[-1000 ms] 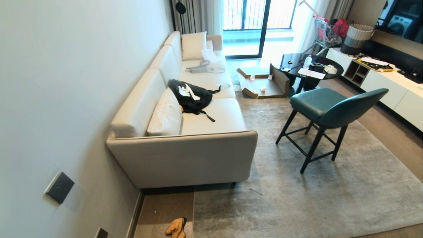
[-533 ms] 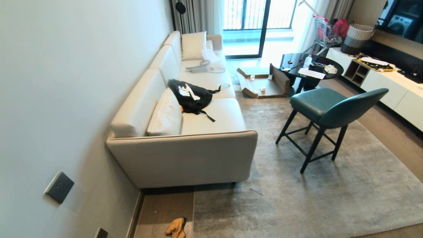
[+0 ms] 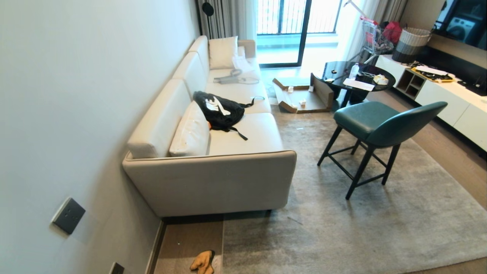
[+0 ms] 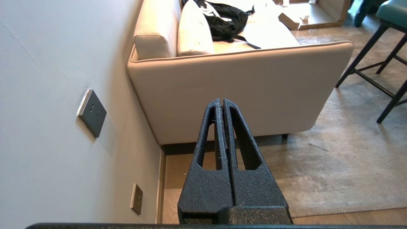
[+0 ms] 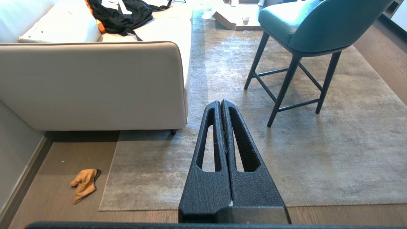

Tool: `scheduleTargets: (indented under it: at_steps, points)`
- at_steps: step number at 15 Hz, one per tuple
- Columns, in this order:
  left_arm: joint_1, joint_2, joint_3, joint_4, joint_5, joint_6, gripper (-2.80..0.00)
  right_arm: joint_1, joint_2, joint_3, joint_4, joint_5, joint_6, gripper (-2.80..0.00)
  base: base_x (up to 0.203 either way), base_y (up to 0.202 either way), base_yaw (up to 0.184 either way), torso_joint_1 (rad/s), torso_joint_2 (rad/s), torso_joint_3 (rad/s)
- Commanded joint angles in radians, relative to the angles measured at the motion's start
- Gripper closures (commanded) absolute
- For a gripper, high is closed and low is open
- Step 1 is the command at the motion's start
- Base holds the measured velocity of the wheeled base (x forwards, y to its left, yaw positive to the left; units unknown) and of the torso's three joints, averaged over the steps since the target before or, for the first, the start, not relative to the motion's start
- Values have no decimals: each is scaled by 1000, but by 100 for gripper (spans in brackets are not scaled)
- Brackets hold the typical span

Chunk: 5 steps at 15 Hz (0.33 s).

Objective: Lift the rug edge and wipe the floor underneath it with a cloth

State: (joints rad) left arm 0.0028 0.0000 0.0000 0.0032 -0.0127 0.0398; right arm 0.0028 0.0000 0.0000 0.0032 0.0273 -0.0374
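A large mottled grey rug lies flat, its edge and square corner beside a strip of wood floor by the wall. The cloth is crumpled on that floor strip, mustard-tan side up, just off the rug edge; the right wrist view also shows the cloth. My left gripper is shut and empty, held high facing the sofa end. My right gripper is shut and empty too, held above the rug. Neither arm appears in the head view.
A beige sofa stands along the left wall with a black backpack on it. A teal chair stands on the rug. Behind are a round black table, flat cardboard and a white cabinet. Wall sockets are low on the left.
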Motion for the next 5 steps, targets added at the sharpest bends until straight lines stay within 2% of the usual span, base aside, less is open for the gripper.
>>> scheduleTargets:
  at_steps: [1,5]
  points:
    - [2,0,0,0,0,0,0,0,1,0,0,0,0,0,0,0,0,0,0,0]
    - [0,0,0,0,0,0,0,0,2,0,0,0,12,0,0,0,0,0,0,0]
